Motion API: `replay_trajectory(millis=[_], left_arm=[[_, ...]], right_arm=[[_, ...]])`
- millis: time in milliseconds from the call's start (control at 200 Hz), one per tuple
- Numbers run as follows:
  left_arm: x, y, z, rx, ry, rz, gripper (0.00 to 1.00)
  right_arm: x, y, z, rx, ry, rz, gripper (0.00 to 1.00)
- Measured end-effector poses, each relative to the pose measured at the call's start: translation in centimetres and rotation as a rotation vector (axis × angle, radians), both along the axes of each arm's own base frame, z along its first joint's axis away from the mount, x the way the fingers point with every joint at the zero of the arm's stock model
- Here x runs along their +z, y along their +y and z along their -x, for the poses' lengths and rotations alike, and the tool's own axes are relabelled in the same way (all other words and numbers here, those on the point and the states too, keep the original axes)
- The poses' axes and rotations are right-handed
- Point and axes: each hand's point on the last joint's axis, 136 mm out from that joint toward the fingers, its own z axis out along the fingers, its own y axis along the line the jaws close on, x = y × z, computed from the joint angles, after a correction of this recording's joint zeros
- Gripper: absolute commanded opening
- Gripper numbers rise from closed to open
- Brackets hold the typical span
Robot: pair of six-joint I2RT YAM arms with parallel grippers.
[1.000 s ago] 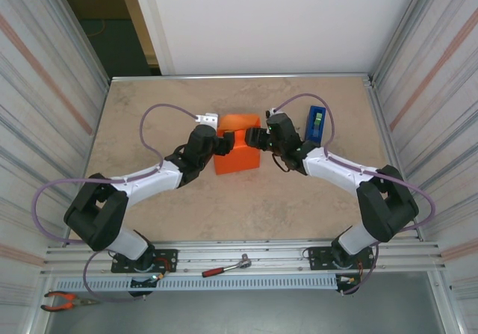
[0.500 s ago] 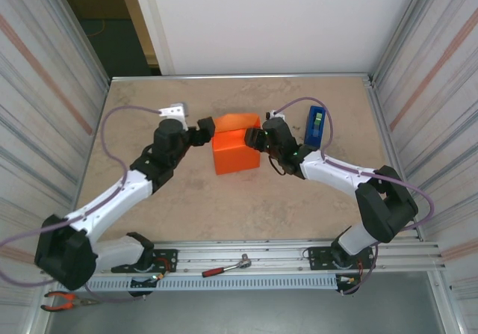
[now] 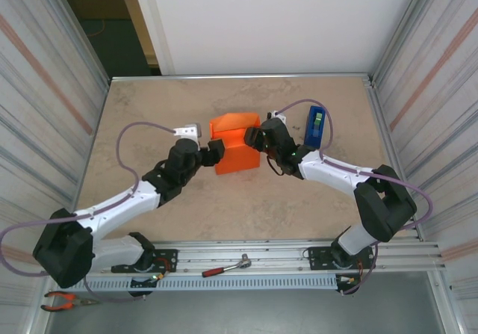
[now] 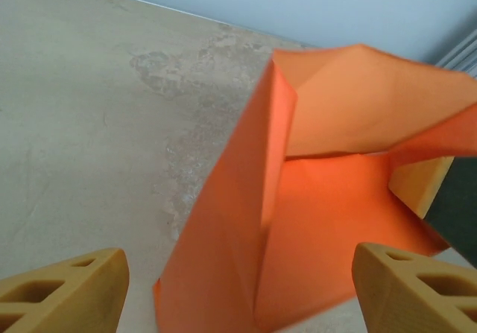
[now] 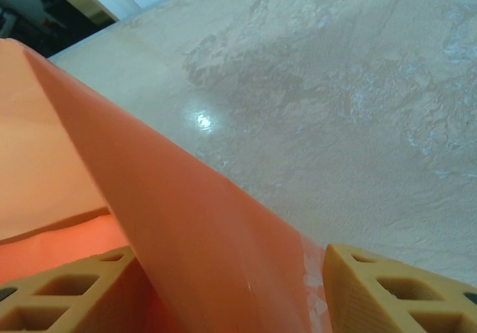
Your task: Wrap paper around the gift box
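Lying at the far centre of the tabletop [image 3: 149, 117], the paper [image 3: 235, 153] is seen folded into a boxy bundle, with its left end left open. The left end effector [image 3: 216, 149] is held just left of it, fingers wide apart and empty. The right end effector [image 3: 252, 137] is set at the bundle's right edge, fingers apart astride a paper fold. A blue dispenser [image 3: 315, 125] is stood further right.
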Motion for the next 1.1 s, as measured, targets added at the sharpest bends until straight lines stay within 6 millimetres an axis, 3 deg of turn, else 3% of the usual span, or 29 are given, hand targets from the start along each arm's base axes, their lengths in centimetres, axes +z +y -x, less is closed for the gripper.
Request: replay_trajectory(millis=[140, 311, 386, 486, 551, 671, 832, 1102], left_arm=[[-1.9, -0.5, -0.7, 0.030, 0.021, -0.054, 0.59], [-1.4, -1.3, -2.1, 0.080, -0.013, -0.068, 0.40], [-1.4, -1.6, -2.7, 0.098, -0.021, -0.076, 0.43], [-1.5, -2.0, -3.1, 0.110, -0.026, -0.096, 0.59], [-1.4, -2.4, -3.3, 0.118, -0.030, -0.098, 0.60], [-1.2, -2.5, -3.9, 0.137, -0.042, -0.118, 0.41], [-1.6, -2.3, -4.5, 0.162, -0.049, -0.138, 0.37], [-1.5, -2.4, -5.0, 0.137, -0.057, -0.135, 0.35]], right_arm=[[-0.2, 0.1, 0.0, -0.014, 0.013, -0.020, 0.60], [-0.3, 0.2, 0.1, -0.027, 0.033, -0.047, 0.59], [-0.3, 0.2, 0.2, -0.029, 0.042, -0.059, 0.59], [-0.3, 0.3, 0.3, -0.027, 0.047, -0.064, 0.58], [-0.3, 0.2, 0.4, -0.025, 0.052, -0.063, 0.58], [-0.3, 0.1, 0.7, -0.023, 0.060, -0.059, 0.58], [-0.2, -0.1, 1.1, -0.013, 0.070, -0.049, 0.59], [0.2, -1.1, 2.4, 0.057, 0.102, 0.047, 0.70]])
